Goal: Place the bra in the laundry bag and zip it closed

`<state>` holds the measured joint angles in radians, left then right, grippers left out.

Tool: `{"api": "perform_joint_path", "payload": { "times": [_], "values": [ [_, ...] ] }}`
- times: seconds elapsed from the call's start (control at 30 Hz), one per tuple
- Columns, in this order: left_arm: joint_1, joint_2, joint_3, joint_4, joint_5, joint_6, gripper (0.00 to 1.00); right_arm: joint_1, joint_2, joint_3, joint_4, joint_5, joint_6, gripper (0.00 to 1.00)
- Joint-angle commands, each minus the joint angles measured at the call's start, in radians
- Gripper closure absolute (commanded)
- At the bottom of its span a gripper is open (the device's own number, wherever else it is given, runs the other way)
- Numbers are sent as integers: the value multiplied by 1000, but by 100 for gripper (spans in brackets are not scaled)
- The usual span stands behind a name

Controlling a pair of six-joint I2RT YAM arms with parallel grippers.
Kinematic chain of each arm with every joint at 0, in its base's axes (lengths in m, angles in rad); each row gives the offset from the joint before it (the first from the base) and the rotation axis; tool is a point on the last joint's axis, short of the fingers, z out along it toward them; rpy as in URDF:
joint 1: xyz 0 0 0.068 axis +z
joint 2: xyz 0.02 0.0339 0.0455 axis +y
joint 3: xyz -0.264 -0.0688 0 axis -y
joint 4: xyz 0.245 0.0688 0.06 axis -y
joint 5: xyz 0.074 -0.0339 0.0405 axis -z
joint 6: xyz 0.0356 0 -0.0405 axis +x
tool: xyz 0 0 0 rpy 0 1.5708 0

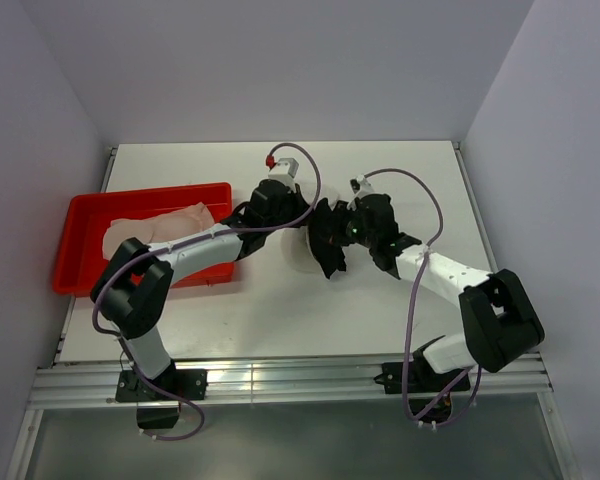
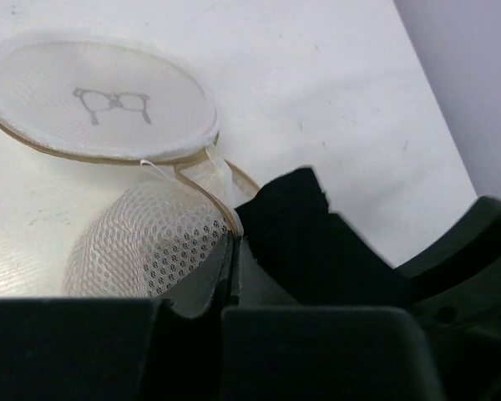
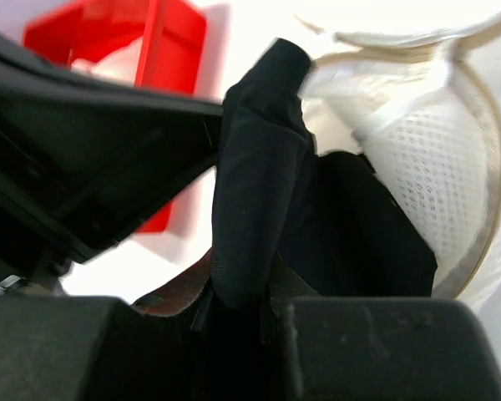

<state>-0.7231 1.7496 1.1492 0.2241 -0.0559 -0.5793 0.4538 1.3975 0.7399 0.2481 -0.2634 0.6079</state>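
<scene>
Table (image 1: pixel 400 170), mid-centre: both arms converge on the laundry bag (image 1: pixel 298 255), which sits just right of the red tray (image 1: pixel 80 250). A pale cloth (image 1: pixel 160 225) lies in the tray. Left wrist view: the bag's flat round lid (image 2: pixel 100 100), black mark facing up, is flipped back off the table and hinged to the body by a short strip. The mesh body (image 2: pixel 142 251) slumps just beside it, nearer the camera. The tan zipper rim (image 2: pixel 213 196) curves down from the hinge and runs straight into the slit between the left gripper (image 2: pixel 234 276) fingers. The jaws are pressed together on that rim, with mesh to their left and black fabric to their right. Right wrist view: the right gripper (image 3: pixel 242 309) is clenched on a fold of the black bra (image 3: pixel 250 192). The fabric rises from between the fingers as a tall ridge. A second flap of it spreads right across the bag's open mouth (image 3: pixel 417 159), against the white mesh inside the rim. How deep the bra sits in the bag cannot be told. The zipper is open all round as far as visible. From above, the bra (image 1: pixel 330 245) hangs between the two grippers, touching the bag's right edge.
</scene>
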Motion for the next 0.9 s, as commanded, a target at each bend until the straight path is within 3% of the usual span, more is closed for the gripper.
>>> {"api": "perform_joint_path", "payload": {
  "times": [0.0, 0.37, 0.7, 0.87],
  "values": [
    [2, -56, 9, 73, 48, 29, 100, 17, 0, -11, -9, -62, -28, 100],
    [-1, -94, -23, 164, 208, 27, 100, 26, 77, 27, -70, -71, 4, 100],
    [-1, -203, -175, 144, 241, -13, 100, 0, 20, -33, 147, 177, 286, 100],
    [-1, -211, -209, 146, 303, -39, 100, 3, 3, -63, 194, 387, 470, 100]
  ]
}}
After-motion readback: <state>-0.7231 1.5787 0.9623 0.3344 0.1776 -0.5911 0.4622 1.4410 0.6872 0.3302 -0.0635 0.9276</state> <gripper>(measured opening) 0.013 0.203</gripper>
